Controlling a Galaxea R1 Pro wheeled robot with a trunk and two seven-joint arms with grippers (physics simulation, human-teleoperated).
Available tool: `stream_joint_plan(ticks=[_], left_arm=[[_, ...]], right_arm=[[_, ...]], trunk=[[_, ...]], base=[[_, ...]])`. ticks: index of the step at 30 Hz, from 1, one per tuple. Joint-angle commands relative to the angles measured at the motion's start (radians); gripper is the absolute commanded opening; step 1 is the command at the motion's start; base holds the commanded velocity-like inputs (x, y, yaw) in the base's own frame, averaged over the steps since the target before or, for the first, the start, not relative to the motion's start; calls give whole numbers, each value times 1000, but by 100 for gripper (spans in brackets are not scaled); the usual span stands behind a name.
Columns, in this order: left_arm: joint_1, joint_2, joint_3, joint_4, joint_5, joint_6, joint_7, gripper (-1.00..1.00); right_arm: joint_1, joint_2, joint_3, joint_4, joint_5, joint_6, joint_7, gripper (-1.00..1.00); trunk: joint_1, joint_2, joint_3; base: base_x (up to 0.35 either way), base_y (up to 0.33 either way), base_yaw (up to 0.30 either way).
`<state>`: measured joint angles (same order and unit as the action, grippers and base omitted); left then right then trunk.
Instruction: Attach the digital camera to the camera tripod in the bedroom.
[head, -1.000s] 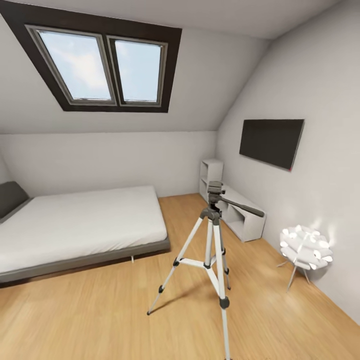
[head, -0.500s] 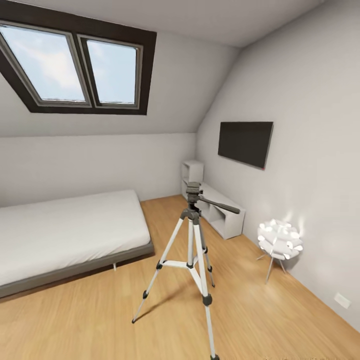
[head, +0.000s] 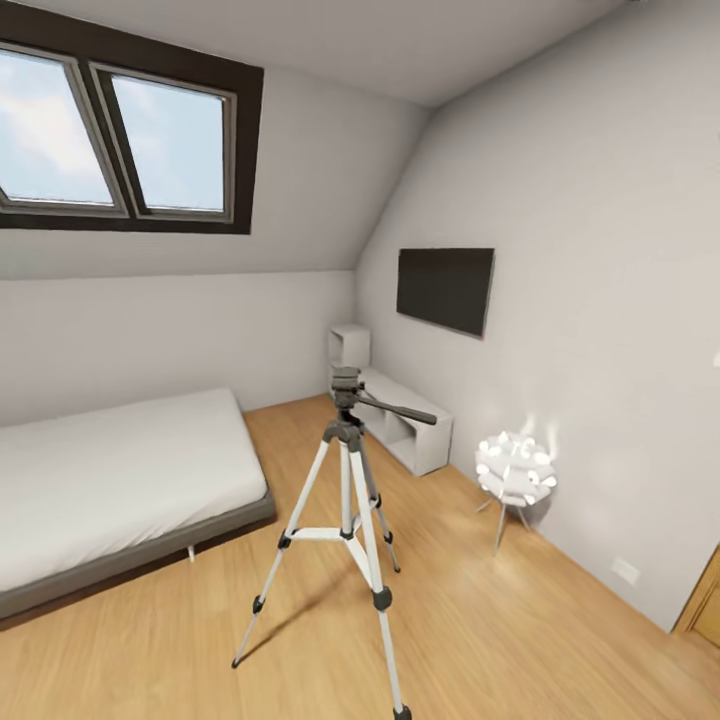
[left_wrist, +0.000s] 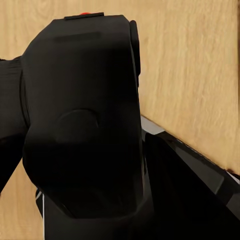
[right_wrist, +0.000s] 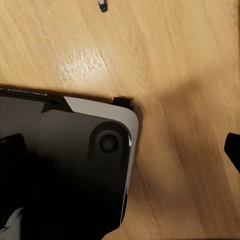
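Silver-legged camera tripod upright on wood floor — bed beside, lamp near wall. Black digital camera close before left wrist; claw states: cannot tell.

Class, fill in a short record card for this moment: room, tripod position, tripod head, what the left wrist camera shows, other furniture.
room: bedroom with a light wood floor, sloped ceiling and a dark-framed skylight
tripod position: camera tripod stands upright on the floor, between the bed and the TV wall
tripod head: bare, pan handle pointing toward the white shelves
left wrist camera: digital camera, black with a red button on top, close to the lens
other furniture: wall TV, white lamp
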<state>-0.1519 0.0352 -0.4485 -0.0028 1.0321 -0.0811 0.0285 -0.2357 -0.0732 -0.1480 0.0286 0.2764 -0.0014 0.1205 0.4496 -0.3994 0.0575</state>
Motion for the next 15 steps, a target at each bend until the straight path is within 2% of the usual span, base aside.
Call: stream_joint_plan(ticks=[1,6,15], left_arm=[[0,0,-9,0,3,-2,2,-100],[0,0,-9,0,3,-2,2,-100],[0,0,-9,0,3,-2,2,-100]], right_arm=[[-1,0,-8,2,9,0,3,100],[-1,-1,-6,2,11,-1,3,100],[-1,-2,-3,2,15,-2,4,100]], trunk=[[0,-1,0],[0,-1,1],[0,-1,1]], base=[[66,0,-107],[138,0,-52],[276,91,-8]])
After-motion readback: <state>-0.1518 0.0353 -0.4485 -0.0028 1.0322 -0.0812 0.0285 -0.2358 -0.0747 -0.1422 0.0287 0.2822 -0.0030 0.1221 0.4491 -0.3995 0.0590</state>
